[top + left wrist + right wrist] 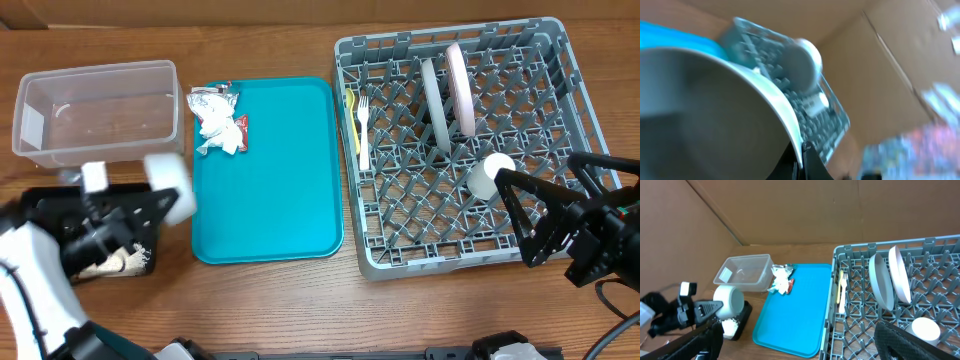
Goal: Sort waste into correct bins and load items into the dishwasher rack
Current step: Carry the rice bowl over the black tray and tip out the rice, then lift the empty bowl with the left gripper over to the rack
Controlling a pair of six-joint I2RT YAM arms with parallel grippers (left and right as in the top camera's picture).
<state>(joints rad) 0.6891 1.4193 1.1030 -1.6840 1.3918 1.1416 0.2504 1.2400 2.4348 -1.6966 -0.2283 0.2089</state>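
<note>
My left gripper [157, 203] is shut on the rim of the pale grey bowl [171, 181], tilted on its side above the black tray [141, 263], which holds a heap of white rice [112, 264]. The left wrist view shows the rim [799, 140] clamped between the fingers [802, 157]. The white napkin [220, 132] and the foil wrapper [211, 99] lie at the teal tray's far left corner. The clear tub [95, 112] stands at the far left. The rack [560, 90] holds two plates [435, 95], the cup [492, 172], the fork [364, 135] and the yellow spoon [351, 112]. My right gripper [537, 168] is open and empty over the rack, beside the cup.
The teal tray [270, 180] lies between the bins and the rack. The right wrist view shows the bowl [730, 300], the black tray [740, 322], the tub [742, 270] and a cardboard wall [805, 210] behind the table.
</note>
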